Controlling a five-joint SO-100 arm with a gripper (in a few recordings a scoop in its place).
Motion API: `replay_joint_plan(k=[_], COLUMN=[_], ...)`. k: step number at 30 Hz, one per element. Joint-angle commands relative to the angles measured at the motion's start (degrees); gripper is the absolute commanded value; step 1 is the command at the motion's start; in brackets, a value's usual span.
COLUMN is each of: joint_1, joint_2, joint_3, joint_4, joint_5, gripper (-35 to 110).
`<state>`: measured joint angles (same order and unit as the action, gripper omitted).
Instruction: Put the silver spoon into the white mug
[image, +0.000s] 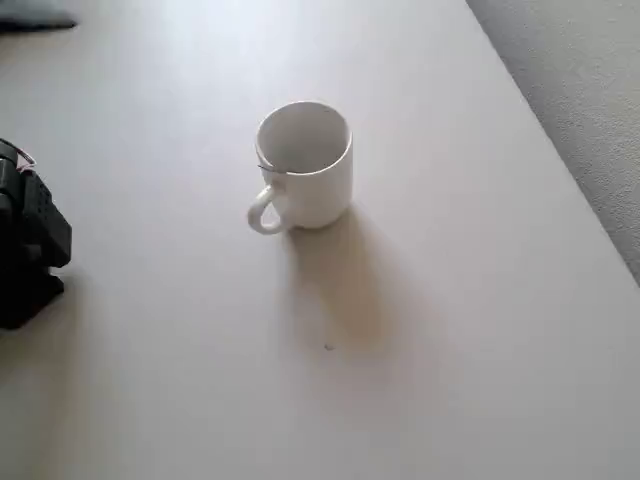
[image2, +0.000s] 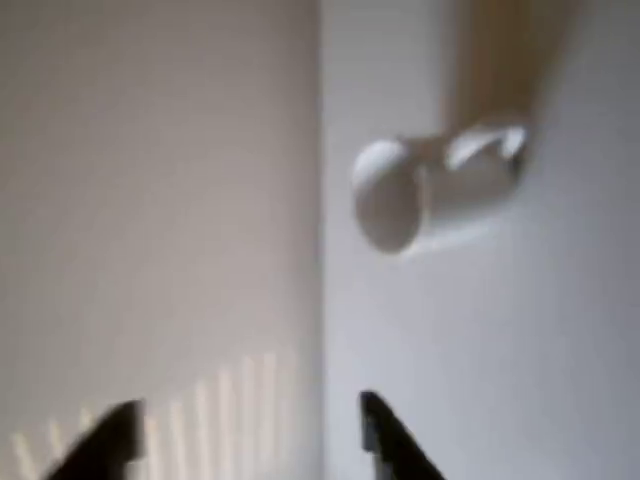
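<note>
the white mug (image: 305, 165) stands upright on the pale tabletop (image: 450, 330) in the overhead view, its loop handle pointing toward the lower left of the picture. the silver spoon (image: 270, 168) is inside the mug: a thin grey line of metal shows against the white inner wall at the mug's left side, just above the handle, reaching the rim there. the rest of the spoon is too faint to make out. the mug's shadow falls from its base toward the bottom of the picture. well to the left of the mug, at the picture's edge, sits the black body of the arm (image: 28, 245), apart from the mug. beyond the tabletop's right edge lies grey carpet (image: 590, 100).

the wrist view is blurred and lies on its side; the mug (image2: 430, 190) appears small, far from the end effector (image2: 250, 440), whose two dark fingertips (image2: 385, 440) are spread apart with nothing between them.
</note>
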<state>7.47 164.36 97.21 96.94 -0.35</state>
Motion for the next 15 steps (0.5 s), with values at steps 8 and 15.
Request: replay_joint_plan(k=[8,15], joint_1=[7.38,10.72], joint_2=[24.26,24.26], joint_3=[59.85,71.72], joint_4=[-16.17,-19.34], joint_5=[-12.66,-12.13], gripper=[27,-2])
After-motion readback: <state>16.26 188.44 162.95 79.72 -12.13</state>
